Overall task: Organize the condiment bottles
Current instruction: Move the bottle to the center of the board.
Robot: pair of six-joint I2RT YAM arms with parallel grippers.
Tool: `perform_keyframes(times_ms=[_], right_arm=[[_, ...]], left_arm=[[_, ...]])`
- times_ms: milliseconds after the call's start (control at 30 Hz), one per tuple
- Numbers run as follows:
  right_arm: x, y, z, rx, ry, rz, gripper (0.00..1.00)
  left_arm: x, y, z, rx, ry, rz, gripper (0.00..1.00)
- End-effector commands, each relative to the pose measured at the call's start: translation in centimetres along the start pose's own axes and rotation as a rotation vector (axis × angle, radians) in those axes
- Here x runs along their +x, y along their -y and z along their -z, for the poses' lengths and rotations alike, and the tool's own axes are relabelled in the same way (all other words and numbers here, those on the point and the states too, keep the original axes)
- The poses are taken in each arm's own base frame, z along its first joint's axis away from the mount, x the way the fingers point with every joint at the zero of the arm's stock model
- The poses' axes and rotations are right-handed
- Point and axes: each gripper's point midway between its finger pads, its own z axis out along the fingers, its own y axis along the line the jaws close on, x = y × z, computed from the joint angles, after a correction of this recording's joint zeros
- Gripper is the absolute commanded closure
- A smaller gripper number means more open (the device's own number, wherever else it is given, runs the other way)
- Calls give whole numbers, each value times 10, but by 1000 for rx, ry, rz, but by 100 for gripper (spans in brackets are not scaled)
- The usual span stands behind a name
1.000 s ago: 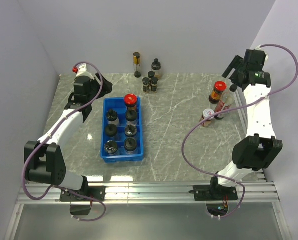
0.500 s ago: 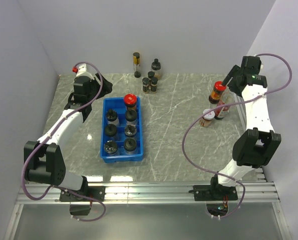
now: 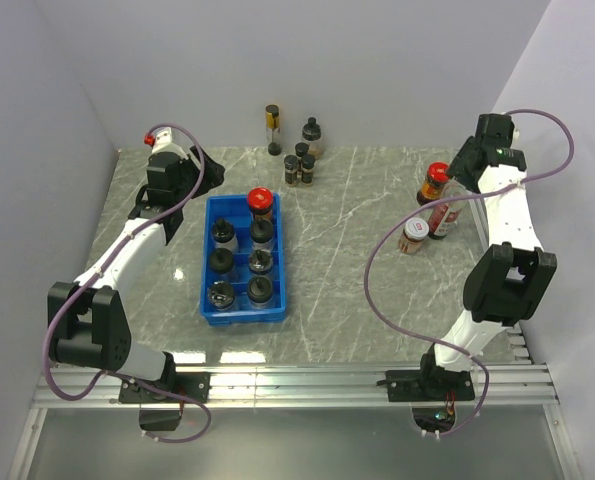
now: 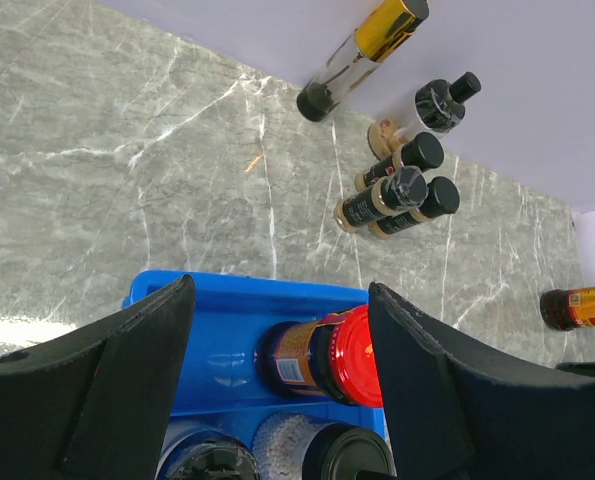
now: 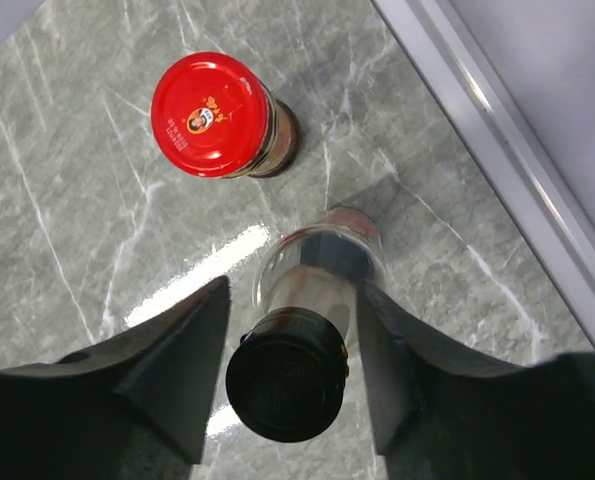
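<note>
Left gripper (image 4: 279,290): jaws released, empty, above blue tray (image 4: 217,330), which is cut off at 6 o'clock. Right gripper (image 5: 292,290): jaws flank black-capped clear bottle (image 5: 312,270), contact indiscernible. Red-capped jar (image 5: 215,115) at its 11 o'clock.

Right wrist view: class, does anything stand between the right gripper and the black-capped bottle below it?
Nothing visible does. The black-capped bottle stands between the fingers of the right gripper, one finger on each side. The red-capped jar stands beyond it, apart and out of the way.
</note>
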Motion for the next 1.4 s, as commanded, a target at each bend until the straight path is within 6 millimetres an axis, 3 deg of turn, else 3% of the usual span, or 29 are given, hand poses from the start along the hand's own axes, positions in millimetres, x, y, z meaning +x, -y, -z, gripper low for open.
perform_keyframes(times_ms=[0, 233, 500, 767, 800, 967, 1000, 1033, 1067, 1233, 1367], right_arm=[[-27, -2, 1, -4, 80, 3, 43], [-30, -8, 4, -36, 81, 15, 78], [-23, -29, 18, -155, 49, 24, 87], [-23, -93, 42, -342, 57, 117, 94], [-15, -109, 40, -368, 39, 144, 94], [-13, -176, 51, -467, 68, 216, 95], [-6, -185, 39, -464, 47, 225, 96], [-11, -202, 46, -491, 71, 235, 96], [-6, -208, 34, -474, 60, 238, 96], [-11, -248, 34, -495, 150, 259, 100], [-12, -269, 35, -483, 219, 288, 100]], left_arm=[[-20, 14, 1, 41, 58, -1, 25], [-21, 15, 0, 42, 59, -3, 25], [-19, 14, -3, 39, 55, 2, 25], [-19, 14, -3, 40, 56, 5, 25], [-18, 14, -4, 39, 54, 6, 25], [-20, 14, -1, 38, 56, -5, 25], [-20, 14, 0, 39, 55, -9, 25], [-19, 14, 1, 38, 54, -12, 25], [-21, 15, 3, 41, 59, -18, 25], [-26, 5, 11, -5, 88, -36, 25], [-30, 3, 19, -16, 101, -43, 25]])
